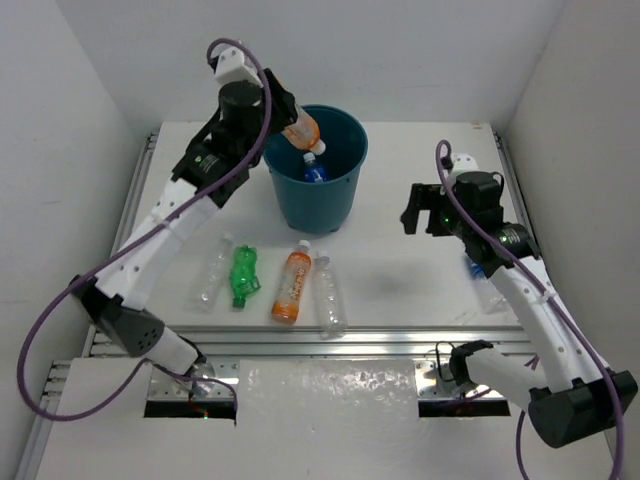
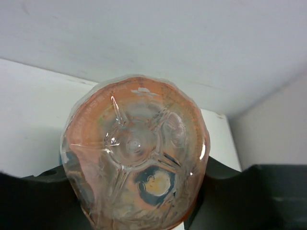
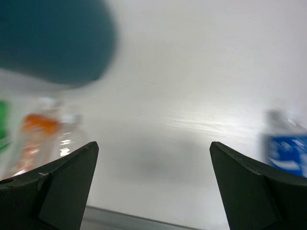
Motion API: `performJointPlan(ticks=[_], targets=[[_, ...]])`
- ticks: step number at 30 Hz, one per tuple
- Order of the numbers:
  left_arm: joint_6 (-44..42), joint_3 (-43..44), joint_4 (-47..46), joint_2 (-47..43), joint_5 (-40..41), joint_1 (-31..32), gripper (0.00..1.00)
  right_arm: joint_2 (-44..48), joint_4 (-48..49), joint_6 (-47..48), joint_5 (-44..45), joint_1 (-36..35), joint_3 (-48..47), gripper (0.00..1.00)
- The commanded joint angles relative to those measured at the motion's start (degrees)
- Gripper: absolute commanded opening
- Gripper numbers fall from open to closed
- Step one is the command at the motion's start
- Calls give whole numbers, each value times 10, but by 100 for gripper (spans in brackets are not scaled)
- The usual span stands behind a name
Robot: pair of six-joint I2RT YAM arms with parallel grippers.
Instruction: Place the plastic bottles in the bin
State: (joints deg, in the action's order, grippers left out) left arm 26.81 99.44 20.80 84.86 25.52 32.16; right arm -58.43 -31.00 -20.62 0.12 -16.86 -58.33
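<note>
My left gripper (image 1: 272, 105) is shut on an orange bottle (image 1: 300, 130) and holds it tilted over the rim of the dark teal bin (image 1: 340, 195). In the left wrist view the bottle's clear base (image 2: 134, 148) fills the frame between my black fingers (image 2: 268, 196). A blue-labelled bottle (image 1: 314, 170) lies inside the bin. On the table in front of the bin lie a clear bottle (image 1: 212, 272), a green bottle (image 1: 243, 275), an orange bottle (image 1: 291, 285) and another clear bottle (image 1: 328, 295). My right gripper (image 1: 418, 215) is open and empty above the table, right of the bin.
A blue-labelled bottle (image 1: 478, 268) lies partly under my right arm; it also shows in the right wrist view (image 3: 285, 148). That view shows the bin (image 3: 53, 38) blurred at upper left and the orange bottle (image 3: 36, 139) at left. White walls enclose the table.
</note>
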Motion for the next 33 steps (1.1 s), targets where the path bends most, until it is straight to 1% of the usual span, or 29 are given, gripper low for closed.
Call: performJointPlan(ticks=[1,2,3,4,5,6,7,9,10,11,12,13,14,15,18,20,22,26,29,30,32,33], targets=[[-47,81,31,72,70,-4,16,-2,-65,29,132,71,-8,99],[-54,111,34,88,80,-5,18,-1,-72,34,148,78,-8,99],[-69,123,30,102,87,-6,20,-4,-80,37,169,83,-10,99],[-77,135,31,130,95,-7,34,-8,-88,40,208,89,-17,99],[-82,159,36,144,96,-7,42,-13,-105,46,223,92,-20,99],[-83,170,55,169,95,-8,55,-29,-113,49,236,94,-23,99],[-80,179,64,177,89,-8,72,-39,-121,51,253,100,-28,99],[-65,183,78,184,71,-9,84,-64,-129,61,257,111,-28,99],[-61,181,79,183,65,-8,90,-72,-129,67,246,129,-18,99],[-58,175,80,181,59,-8,93,-78,-122,73,235,141,-10,99],[-51,174,87,177,51,-8,96,-87,-111,71,225,155,0,99],[-48,175,93,175,47,-8,97,-90,-97,67,211,191,30,99],[-43,175,107,172,44,-8,97,-94,-62,67,172,205,48,99],[-40,175,114,163,34,-8,97,-118,-53,66,166,228,70,99],[-40,151,127,132,1,-7,97,-163,-59,59,188,238,76,99],[-47,126,143,114,-21,-8,97,-184,-36,57,179,242,83,99],[-52,111,155,106,-20,-1,98,-212,-7,58,174,262,104,99],[-59,110,171,85,-22,18,99,-283,-2,44,135,286,102,99],[-60,97,164,61,-29,17,99,-310,9,31,160,287,105,99],[-61,88,162,55,-28,18,100,-307,10,28,175,286,106,99],[-62,83,159,46,-25,23,100,-284,34,26,173,288,121,99],[-62,81,159,44,-37,23,100,-286,38,25,175,293,118,99]])
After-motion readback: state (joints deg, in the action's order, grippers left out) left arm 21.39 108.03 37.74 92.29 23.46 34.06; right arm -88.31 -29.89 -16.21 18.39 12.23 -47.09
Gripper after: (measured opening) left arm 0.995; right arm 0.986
